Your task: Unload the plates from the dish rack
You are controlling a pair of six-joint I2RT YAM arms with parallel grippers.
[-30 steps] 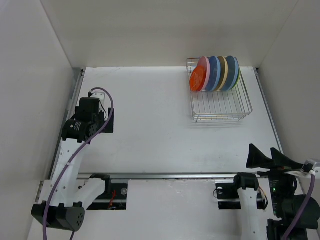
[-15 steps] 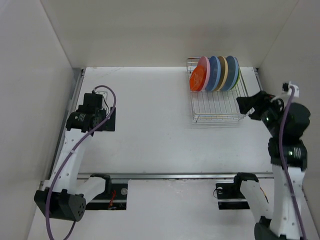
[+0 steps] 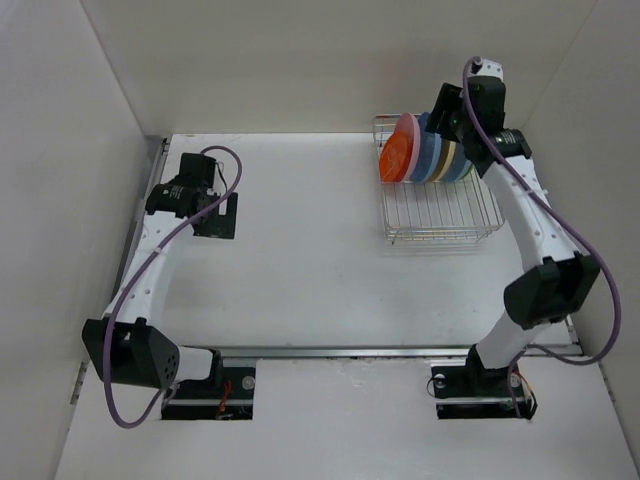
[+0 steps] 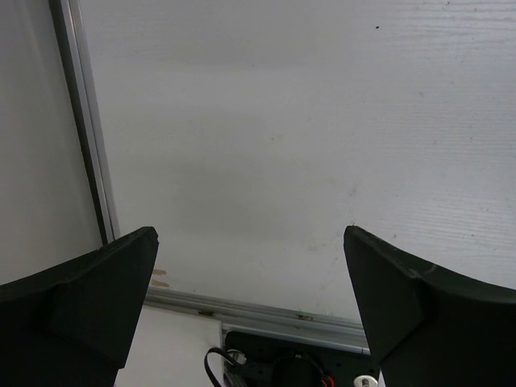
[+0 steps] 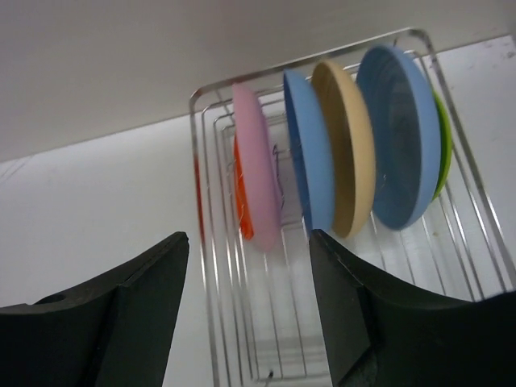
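The silver wire dish rack [image 3: 440, 215] stands at the back right of the table. Several plates stand upright in its far end: orange [image 3: 391, 165], pink [image 3: 404, 145], blue, tan, blue and green. My right gripper [image 3: 446, 124] hangs open and empty above the plates. In the right wrist view the gripper [image 5: 248, 235] is open over the rack [image 5: 211, 322], in line with the orange plate [image 5: 244, 211] and pink plate [image 5: 256, 165]; the blue plate [image 5: 310, 153], tan plate [image 5: 347, 145] and second blue plate [image 5: 399, 137] lie further right. My left gripper [image 3: 217, 214] is open and empty, far left.
White walls close in the table on the back, left and right. A metal rail [image 4: 81, 121] runs along the left edge. The left wrist view shows my open left gripper [image 4: 250, 232] over bare table, with the arm base [image 4: 290, 364] and front rail below.
My right arm has swung up from the near right edge to above the plates in the rack. My left gripper has moved a little further back along the left side.
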